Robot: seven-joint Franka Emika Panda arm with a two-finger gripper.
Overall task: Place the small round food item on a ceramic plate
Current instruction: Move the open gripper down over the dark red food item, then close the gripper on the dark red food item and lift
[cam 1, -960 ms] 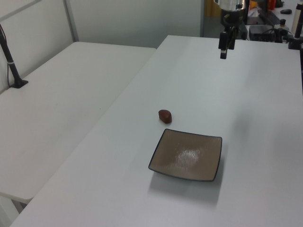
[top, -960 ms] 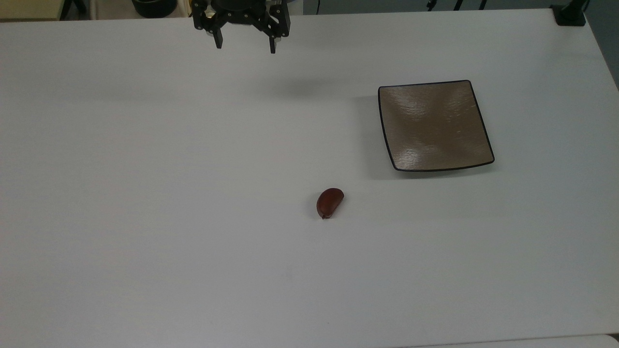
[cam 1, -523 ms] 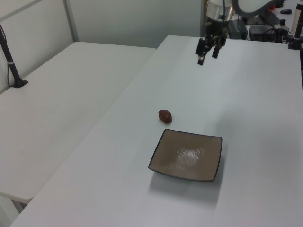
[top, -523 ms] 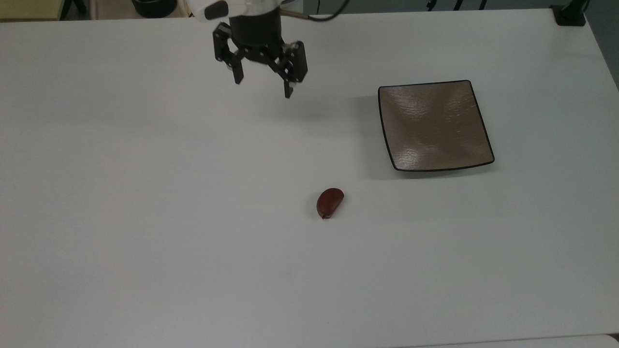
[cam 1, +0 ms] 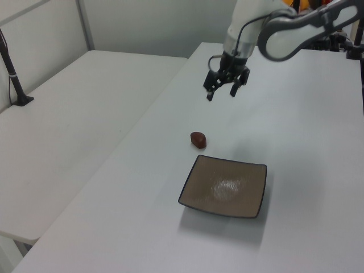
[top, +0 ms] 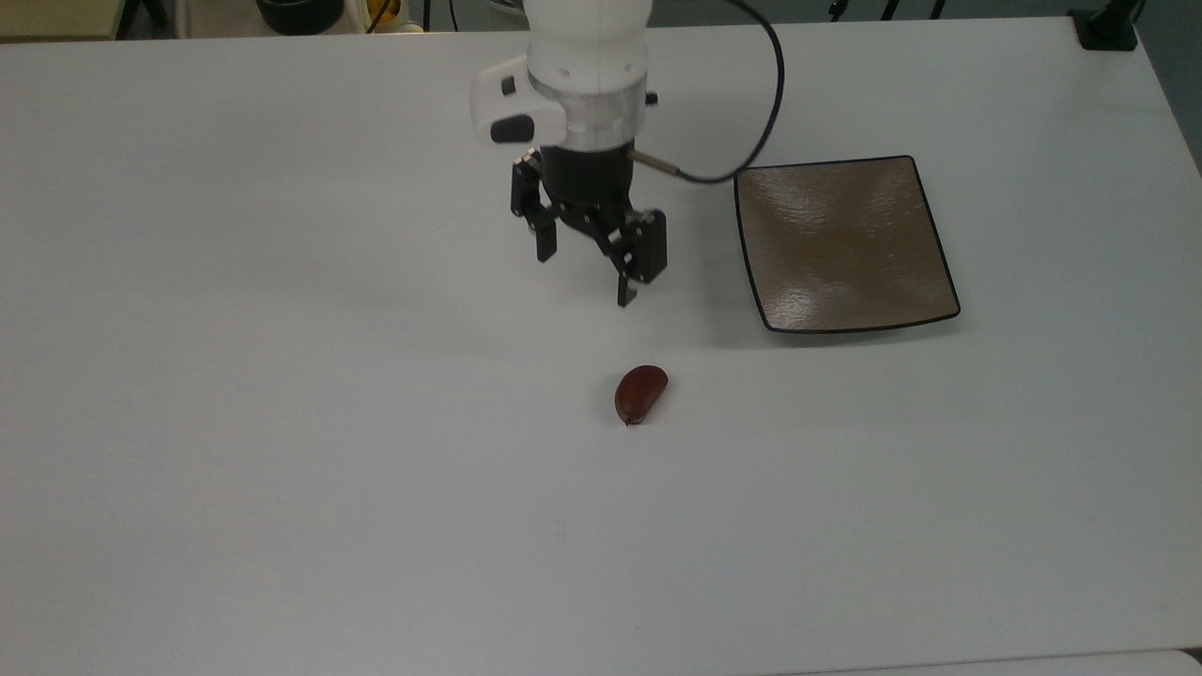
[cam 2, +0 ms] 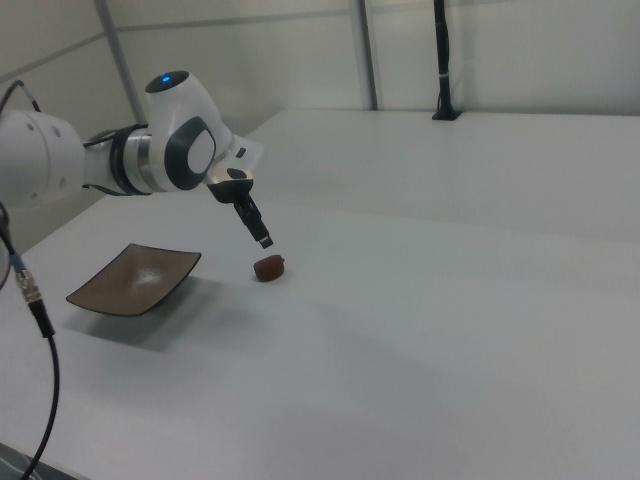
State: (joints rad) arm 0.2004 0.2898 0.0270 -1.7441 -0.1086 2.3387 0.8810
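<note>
On white table (top: 282,469) — one food item (top: 640,394), one plate (top: 843,244), one gripper (top: 587,279) — spread.

White table (top: 282,422) — small round food item (top: 640,394) & ceramic plate (top: 845,244) lie on it, apart.

The white Franka arm's black two-finger gripper (top: 586,278) hangs in the air, fingers spread apart and pointing toward six o'clock in the top view, tilted slightly

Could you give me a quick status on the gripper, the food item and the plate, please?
Gripper open, above the table, short of the food item. Item lies on the table, untouched. Plate bare, apart from the item. Nothing between them.
</note>
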